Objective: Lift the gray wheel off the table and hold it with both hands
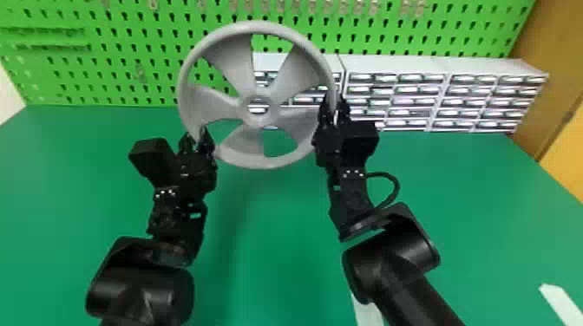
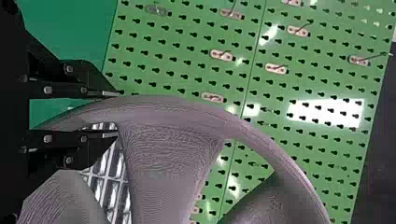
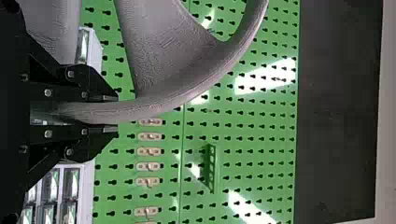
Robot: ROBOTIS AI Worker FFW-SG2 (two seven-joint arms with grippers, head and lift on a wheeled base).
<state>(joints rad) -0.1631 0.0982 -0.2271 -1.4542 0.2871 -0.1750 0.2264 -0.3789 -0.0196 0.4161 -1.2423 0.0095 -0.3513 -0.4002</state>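
Arms (image 1: 390,260) lean inward, left claw (image 1: 197,138) and right claw (image 1: 333,106) gripping the wheel (image 1: 270,113).

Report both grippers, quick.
Left gripper: closed on the gray wheel, lower left.
Right gripper: closed on the wheel's right side.

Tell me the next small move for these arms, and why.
I'd have both arms simply hold steady: the gray wheel appears lifted clear of the green table, its rim between the fingers of the left gripper and those of the right gripper.
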